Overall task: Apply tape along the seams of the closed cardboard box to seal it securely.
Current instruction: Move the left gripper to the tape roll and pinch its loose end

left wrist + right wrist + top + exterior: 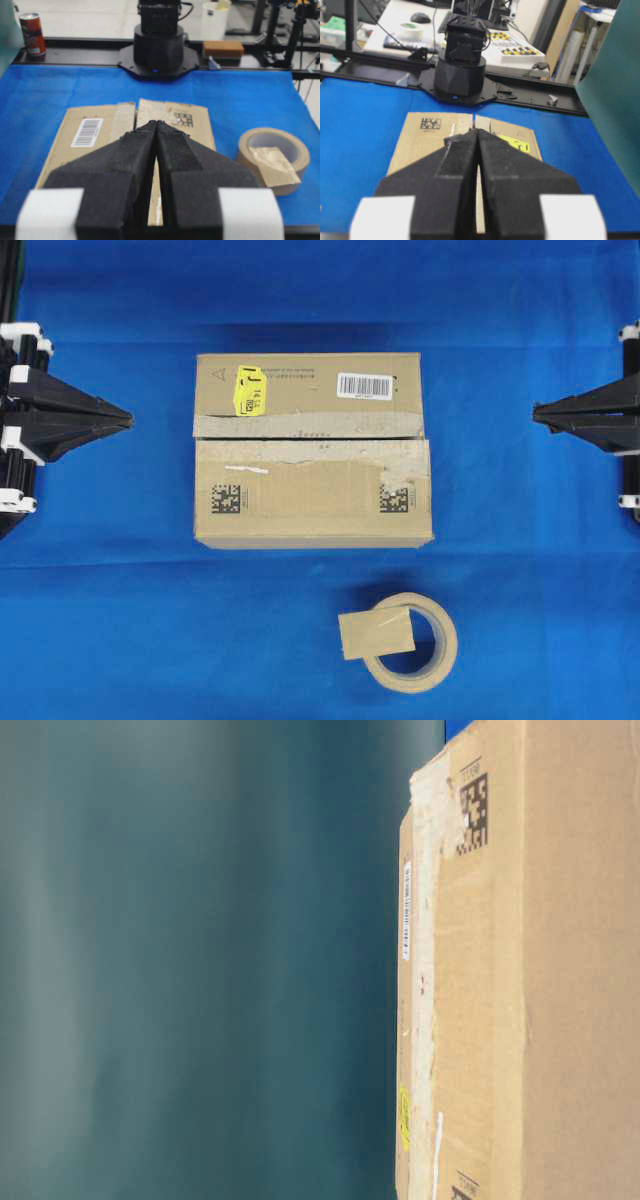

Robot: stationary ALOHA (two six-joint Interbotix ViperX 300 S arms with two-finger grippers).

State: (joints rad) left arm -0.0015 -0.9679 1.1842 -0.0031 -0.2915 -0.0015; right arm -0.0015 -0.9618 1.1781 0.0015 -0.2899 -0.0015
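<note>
Between both closed, empty grippers, cardboard box (314, 448) sits seam-up (300, 438); tape (376, 633) rests on roll (425, 660), ready to grab.

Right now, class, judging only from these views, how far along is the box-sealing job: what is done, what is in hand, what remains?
Done: nothing new; the cardboard box is closed, but its seam carries only torn old tape strips. In hand: nothing; the left tool and right tool are shut, empty, apart from the box. Left: the tape lies on the tape roll, to be picked up and pressed along the seam.
</note>
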